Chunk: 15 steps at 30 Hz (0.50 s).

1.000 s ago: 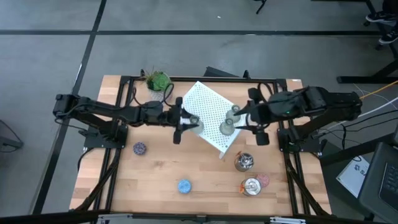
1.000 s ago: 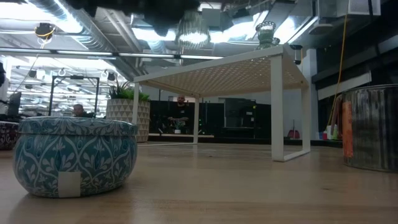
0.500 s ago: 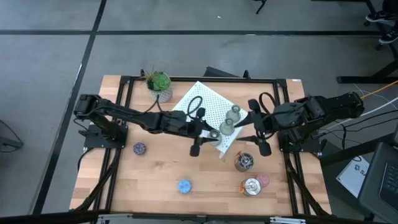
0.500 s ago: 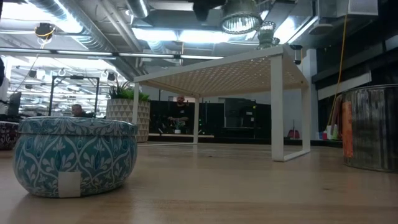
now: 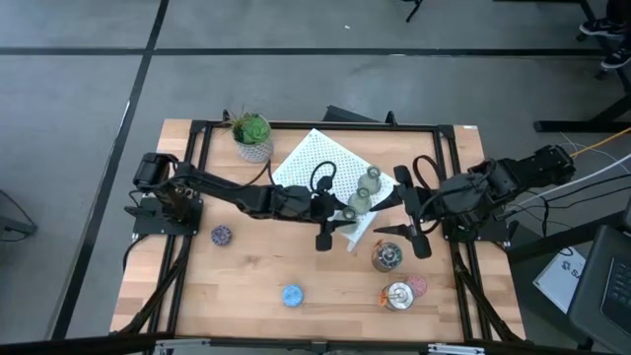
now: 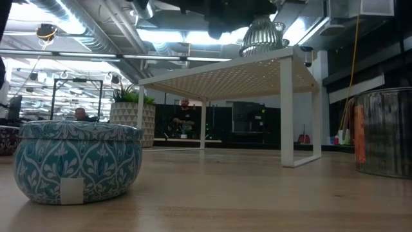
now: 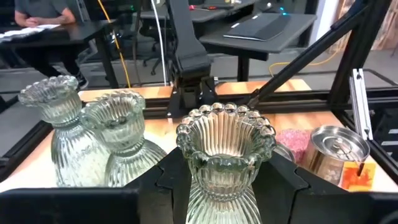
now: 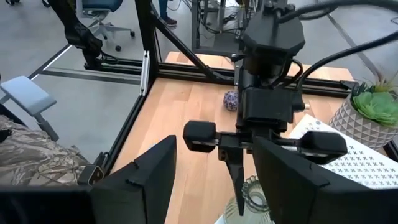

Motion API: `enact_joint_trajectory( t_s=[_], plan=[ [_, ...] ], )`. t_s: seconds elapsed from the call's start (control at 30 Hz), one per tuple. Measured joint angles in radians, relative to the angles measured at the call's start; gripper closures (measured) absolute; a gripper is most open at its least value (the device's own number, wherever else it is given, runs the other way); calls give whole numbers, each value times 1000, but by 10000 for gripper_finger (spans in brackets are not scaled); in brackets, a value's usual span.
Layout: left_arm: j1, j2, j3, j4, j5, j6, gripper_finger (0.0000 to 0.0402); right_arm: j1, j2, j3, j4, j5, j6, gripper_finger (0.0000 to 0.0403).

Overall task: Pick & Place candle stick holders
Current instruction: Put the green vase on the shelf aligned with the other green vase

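The left gripper (image 7: 224,180), clamped on a glass holder (image 7: 225,149), has carried it rightward to the stand's (image 5: 301,163) four-o'clock edge beside two others (image 5: 365,190), ready for lowering; the right gripper (image 8: 214,177) waits open at three o'clock.

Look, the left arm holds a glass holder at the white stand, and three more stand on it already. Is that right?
Not quite: only two holders are already on the white stand, not three. The left wrist view shows them beside the third holder, which the left gripper holds. The right gripper waits nearby, empty.
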Motion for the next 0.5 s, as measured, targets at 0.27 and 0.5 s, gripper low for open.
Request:
enact_joint_trajectory(
  t_s=[0.27, 0.5],
  plan=[
    [22, 4, 0, -2, 0, -16, 273, 0, 1, 0, 1, 22, 0, 188],
    [22, 5, 0, 0, 1, -19, 267, 0, 2, 0, 2, 22, -7, 188]
  ],
)
